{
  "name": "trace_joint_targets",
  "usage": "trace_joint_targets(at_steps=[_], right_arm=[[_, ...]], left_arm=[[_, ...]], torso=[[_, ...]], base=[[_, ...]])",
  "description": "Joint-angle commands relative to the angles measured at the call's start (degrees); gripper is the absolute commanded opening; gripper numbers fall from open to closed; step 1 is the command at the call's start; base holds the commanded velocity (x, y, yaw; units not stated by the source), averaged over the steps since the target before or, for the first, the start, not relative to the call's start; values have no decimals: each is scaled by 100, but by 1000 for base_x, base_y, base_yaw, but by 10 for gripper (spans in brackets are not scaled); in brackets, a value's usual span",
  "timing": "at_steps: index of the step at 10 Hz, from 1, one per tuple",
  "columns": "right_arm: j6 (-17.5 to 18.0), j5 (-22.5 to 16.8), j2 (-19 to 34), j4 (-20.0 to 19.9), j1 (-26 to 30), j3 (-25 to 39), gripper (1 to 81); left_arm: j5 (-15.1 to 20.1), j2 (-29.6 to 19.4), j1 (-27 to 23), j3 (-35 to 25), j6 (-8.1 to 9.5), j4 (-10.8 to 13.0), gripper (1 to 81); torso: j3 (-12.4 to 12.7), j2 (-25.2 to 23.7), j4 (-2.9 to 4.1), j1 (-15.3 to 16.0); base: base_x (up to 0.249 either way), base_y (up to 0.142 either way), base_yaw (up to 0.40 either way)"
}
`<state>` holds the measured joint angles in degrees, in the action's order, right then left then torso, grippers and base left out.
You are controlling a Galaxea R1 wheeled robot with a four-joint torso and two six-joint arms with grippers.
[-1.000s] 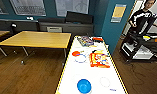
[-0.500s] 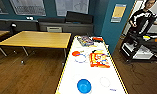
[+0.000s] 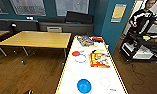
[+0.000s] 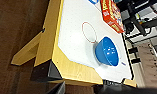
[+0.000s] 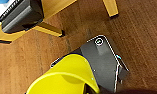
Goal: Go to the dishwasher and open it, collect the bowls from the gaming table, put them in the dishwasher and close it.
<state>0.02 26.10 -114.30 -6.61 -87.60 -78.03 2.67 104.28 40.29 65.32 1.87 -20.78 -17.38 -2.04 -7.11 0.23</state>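
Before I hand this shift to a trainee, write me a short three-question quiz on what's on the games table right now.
1. True or false: the blue bowl stands upright on the gaming table.
2. What lies just beyond the blue bowl, farther up the table? A) red-orange box B) white mug C) laptop
3. Fill in: the bowl seen close in the right wrist view is ____.

Key: 1 true; 2 A; 3 yellow.

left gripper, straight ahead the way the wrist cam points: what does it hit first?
Probably the near end of the gaming table, its yellow rim and white top; the blue bowl sits just beyond on that surface. Depth is unclear from this view.
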Motion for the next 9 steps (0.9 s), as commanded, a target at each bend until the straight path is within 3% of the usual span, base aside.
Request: trace_joint_targets(at_steps=[1, 2, 4, 5, 7, 9], right_arm=[[-11, -281, 326, 142, 185, 87, 10], [-3, -273, 326, 133, 194, 87, 10], [-2, -281, 317, 107, 212, 78, 10], [-2, -290, 317, 89, 247, 79, 10], [-2, -298, 317, 81, 282, 105, 10], [6, -298, 291, 72, 291, 79, 10]], left_arm=[[1322, 31, -1114, 287, 743, -365, 811], [1666, 234, -1307, 544, 1176, -356, 811], [1946, 506, -1623, 859, 1588, -295, 811], [2150, 692, -1800, 957, 1606, -251, 811], [2185, 1086, -1914, 1334, 1607, -233, 811], [2185, 1567, -1950, 1746, 1615, 20, 811]], torso=[[0, 0, 0, 0], [0, 0, 0, 0], [0, 0, 0, 0], [-2, 0, 0, 0], [-2, 0, 0, 2], [-2, 0, 0, 2]], base=[[0, 0, 0], [0, 0, 0], [0, 0, 0], [0, 0, 0], [0, 0, 0], [0, 0, 0]])
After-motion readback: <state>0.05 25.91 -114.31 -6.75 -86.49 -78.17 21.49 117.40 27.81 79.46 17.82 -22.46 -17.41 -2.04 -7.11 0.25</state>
